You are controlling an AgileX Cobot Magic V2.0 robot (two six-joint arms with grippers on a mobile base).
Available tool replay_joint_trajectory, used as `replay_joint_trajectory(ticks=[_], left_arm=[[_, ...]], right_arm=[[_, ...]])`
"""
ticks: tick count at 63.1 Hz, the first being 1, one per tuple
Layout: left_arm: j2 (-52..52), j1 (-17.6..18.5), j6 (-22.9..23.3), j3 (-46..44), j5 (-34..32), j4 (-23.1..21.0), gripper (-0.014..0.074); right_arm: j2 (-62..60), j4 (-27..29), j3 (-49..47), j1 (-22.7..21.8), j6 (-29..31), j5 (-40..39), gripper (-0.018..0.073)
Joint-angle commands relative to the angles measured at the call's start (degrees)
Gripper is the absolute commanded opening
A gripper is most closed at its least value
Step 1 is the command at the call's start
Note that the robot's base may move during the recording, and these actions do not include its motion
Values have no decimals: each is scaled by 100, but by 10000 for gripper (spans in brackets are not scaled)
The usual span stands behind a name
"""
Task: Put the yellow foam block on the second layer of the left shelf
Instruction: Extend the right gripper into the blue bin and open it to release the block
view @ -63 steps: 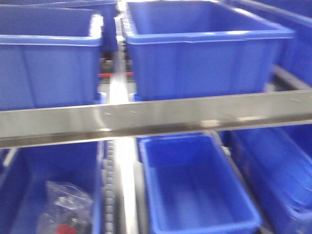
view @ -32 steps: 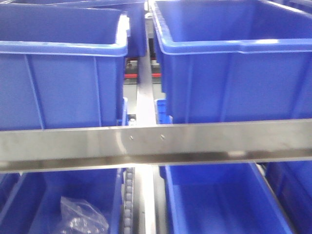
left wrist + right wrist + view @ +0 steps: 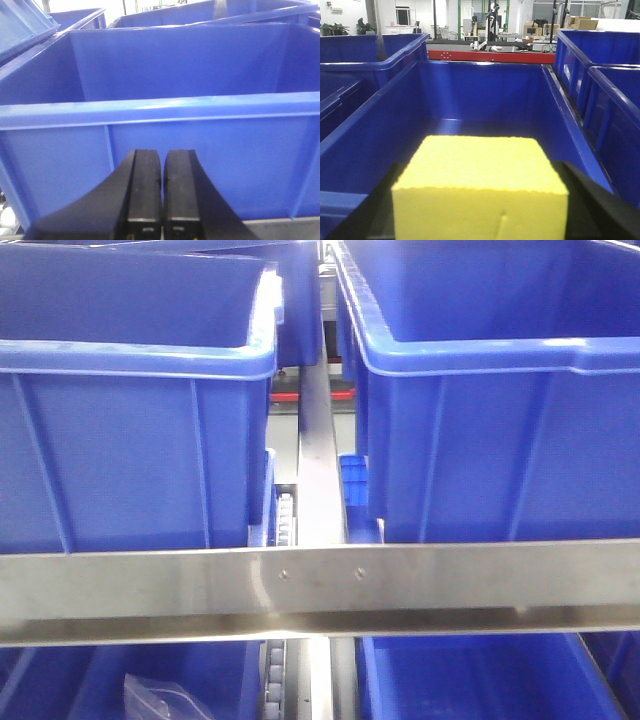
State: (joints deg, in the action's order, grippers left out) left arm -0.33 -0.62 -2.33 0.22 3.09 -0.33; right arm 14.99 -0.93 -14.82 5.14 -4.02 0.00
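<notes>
The yellow foam block (image 3: 480,185) fills the lower middle of the right wrist view, held between the black fingers of my right gripper (image 3: 480,200), which is shut on it. It hangs over the near rim of an empty blue bin (image 3: 485,100). My left gripper (image 3: 162,190) is shut and empty, its two black fingers (image 3: 145,190) pressed together in front of the wall of another blue bin (image 3: 165,150). Neither gripper nor the block shows in the front view.
The front view shows a steel shelf rail (image 3: 320,590) across the frame. Two large blue bins (image 3: 130,410) (image 3: 500,400) sit above it, with a roller track (image 3: 320,480) between them. Below are more blue bins; the left one holds a clear plastic bag (image 3: 160,702).
The front view has moved forward and up: the upper bins have grown larger, the steel rail has dropped lower in frame, and the lower bins and plastic bag have slid mostly out of sight.
</notes>
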Motion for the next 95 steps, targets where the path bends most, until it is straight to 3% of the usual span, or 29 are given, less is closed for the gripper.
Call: replay_joint_trajectory(ticks=[1, 59, 84, 95], left_arm=[[-117, 23, 22, 140, -473, -29, 124], [-117, 23, 22, 140, -473, -29, 124], [-117, 23, 22, 140, -473, -29, 124], [-117, 23, 22, 140, -473, -29, 124]], right_arm=[[53, -19, -175, -30, 45, -537, 490], [145, -25, -217, -30, 38, -748, 490], [2586, -43, -1516, -30, 38, -628, 490], [3507, -43, -1897, -30, 27, -1065, 490]])
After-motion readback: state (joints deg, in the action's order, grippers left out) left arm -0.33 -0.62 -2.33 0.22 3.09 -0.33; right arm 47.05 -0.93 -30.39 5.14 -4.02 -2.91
